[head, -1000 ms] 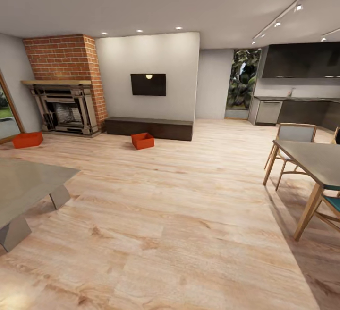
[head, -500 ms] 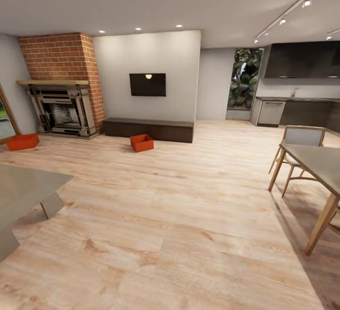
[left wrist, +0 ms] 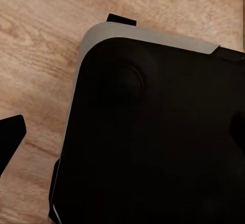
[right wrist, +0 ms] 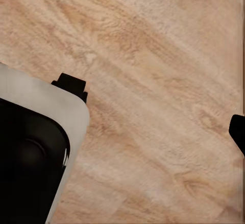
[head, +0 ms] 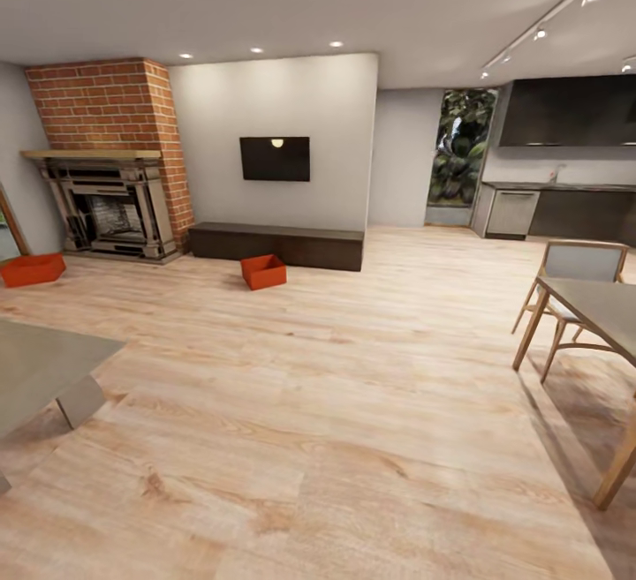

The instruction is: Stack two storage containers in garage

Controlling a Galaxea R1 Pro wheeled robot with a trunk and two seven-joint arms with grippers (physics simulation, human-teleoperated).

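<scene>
In the living room, one red-orange bin (head: 265, 271) sits on the wood floor (head: 336, 403) just in front of the long dark bench (head: 278, 244) under the TV (head: 275, 159). The other bin (head: 32, 269) lies near the brick fireplace (head: 106, 165). Whether either pincer is released or clenched cannot be told; both wrist views show wood floor and the robot's dark base (left wrist: 153, 137).

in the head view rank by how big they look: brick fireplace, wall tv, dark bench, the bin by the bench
1. brick fireplace
2. dark bench
3. wall tv
4. bin by the bench

All stand at a similar distance, so the order is fairly safe.
</scene>
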